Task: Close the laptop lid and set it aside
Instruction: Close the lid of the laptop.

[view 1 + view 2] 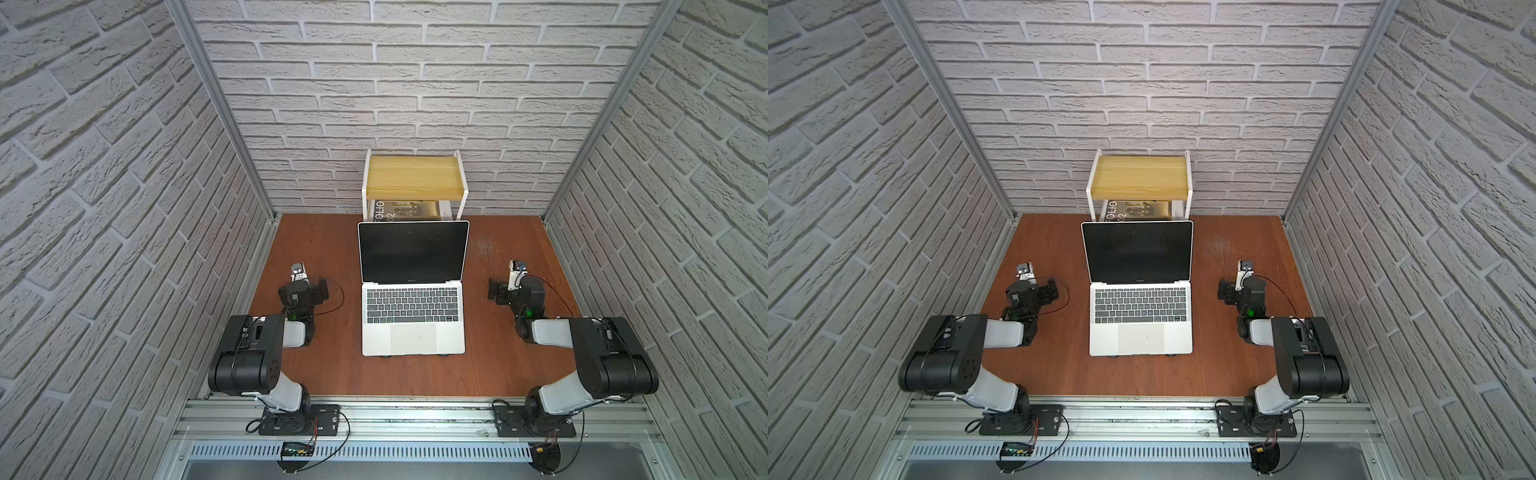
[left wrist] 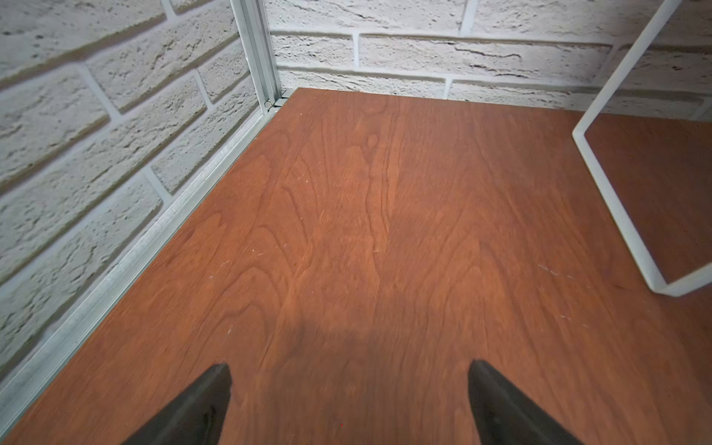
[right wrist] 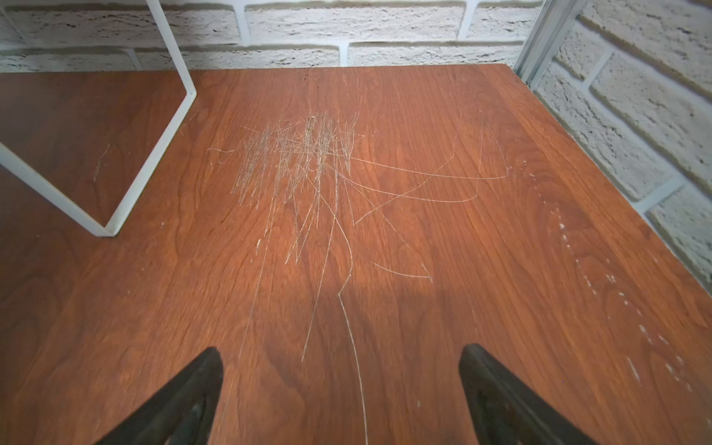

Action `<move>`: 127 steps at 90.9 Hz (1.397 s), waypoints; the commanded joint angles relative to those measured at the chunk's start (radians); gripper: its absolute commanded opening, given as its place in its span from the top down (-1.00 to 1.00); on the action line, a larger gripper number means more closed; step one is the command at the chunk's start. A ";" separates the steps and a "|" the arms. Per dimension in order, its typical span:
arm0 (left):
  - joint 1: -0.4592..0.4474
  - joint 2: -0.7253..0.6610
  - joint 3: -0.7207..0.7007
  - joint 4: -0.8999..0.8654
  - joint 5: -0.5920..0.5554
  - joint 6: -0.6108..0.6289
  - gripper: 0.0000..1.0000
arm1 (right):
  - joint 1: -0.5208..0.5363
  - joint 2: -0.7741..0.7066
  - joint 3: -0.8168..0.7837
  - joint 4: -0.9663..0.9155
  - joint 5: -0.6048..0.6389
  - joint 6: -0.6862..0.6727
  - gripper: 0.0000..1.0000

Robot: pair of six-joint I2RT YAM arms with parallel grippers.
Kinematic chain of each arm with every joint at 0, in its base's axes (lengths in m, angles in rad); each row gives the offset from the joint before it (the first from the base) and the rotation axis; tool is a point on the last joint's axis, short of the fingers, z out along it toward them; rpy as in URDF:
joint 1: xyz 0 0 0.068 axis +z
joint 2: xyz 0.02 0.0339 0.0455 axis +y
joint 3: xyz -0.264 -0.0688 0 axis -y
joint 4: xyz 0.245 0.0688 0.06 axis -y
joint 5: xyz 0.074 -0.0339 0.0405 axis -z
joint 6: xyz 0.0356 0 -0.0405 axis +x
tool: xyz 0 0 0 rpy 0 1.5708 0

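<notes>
**Clerk:** Findings for both top views, please

**Inspector:** The laptop [image 1: 413,320] sits at the centre of the frame on the brown table [image 1: 316,370], with its keyboard toward the lower edge. The laptop lid [image 1: 411,251] is raised, its black screen facing the camera. Above it in the frame, a shelf [image 1: 413,178] with a yellow wooden top stands against the brick back wall [image 1: 415,83]. A book [image 1: 405,210] lies under that top, and the lid's upper edge covers part of it. The left arm [image 1: 249,353] is folded at lower left and the right arm [image 1: 602,357] at lower right. Both are well apart from the laptop

**Clerk:** And the left wrist view?

**Inspector:** The left gripper [image 2: 348,370] shows two dark fingers [image 2: 204,404] at the bottom edge. They are spread wide with only bare table between them, so the jaws are released and grasp nothing. The white shelf frame [image 2: 618,208] runs down the right side of the frame

**Clerk:** Right wrist view?

**Inspector:** The right gripper [image 3: 341,354] is in the same condition, its fingers [image 3: 185,400] parted wide at the bottom edge over bare wood and grasping nothing. Pale scratches [image 3: 308,162] mark the table at upper centre, and the shelf frame stands at upper left
</notes>
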 commanded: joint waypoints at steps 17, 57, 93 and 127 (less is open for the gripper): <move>0.007 0.003 0.016 0.021 0.011 -0.004 -0.97 | -0.005 0.001 0.017 0.030 0.006 0.012 -0.97; -0.021 -0.454 0.362 -0.730 0.103 -0.032 -0.80 | -0.020 -0.317 0.295 -0.709 -0.160 0.186 -0.88; -0.364 -0.371 0.922 -1.257 0.690 0.385 -0.88 | 0.118 -0.819 0.196 -0.927 -0.590 0.200 -0.68; -0.473 0.187 1.712 -1.848 0.817 0.638 -0.91 | 0.426 -0.871 0.099 -0.969 -0.253 0.206 -0.73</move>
